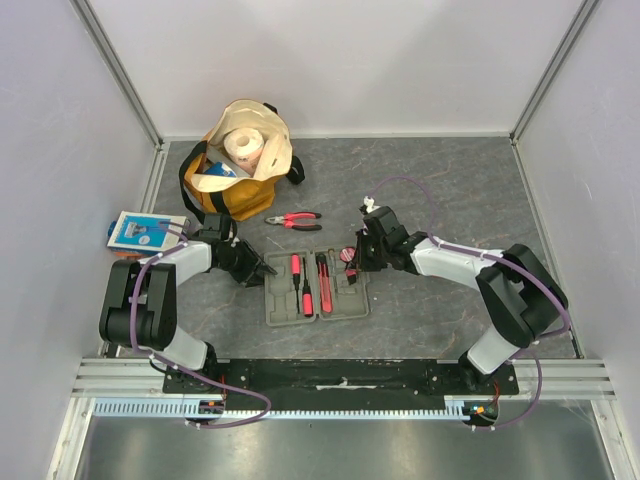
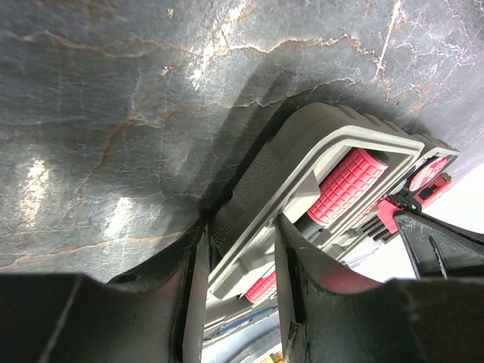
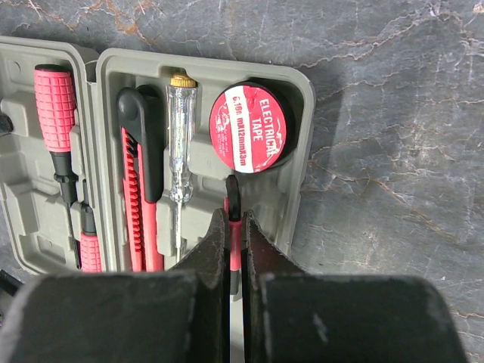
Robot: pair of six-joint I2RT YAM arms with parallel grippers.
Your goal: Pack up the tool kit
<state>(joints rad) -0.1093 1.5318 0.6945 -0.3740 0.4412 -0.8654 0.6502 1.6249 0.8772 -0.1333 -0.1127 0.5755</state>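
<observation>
The grey tool case lies open mid-table with red-and-black tools in its slots. Red-handled pliers lie loose on the table behind it. My left gripper is at the case's left edge; in the left wrist view its jaws are closed on the case rim, with a red screwdriver handle beyond. My right gripper is shut on a thin red-and-black tool, held over the case just below the red electrical tape roll.
A tan-and-yellow bag with a paper roll stands at the back left. A blue-and-white packet lies at the left wall. The case also holds a clear tester screwdriver, a red utility knife and a red screwdriver.
</observation>
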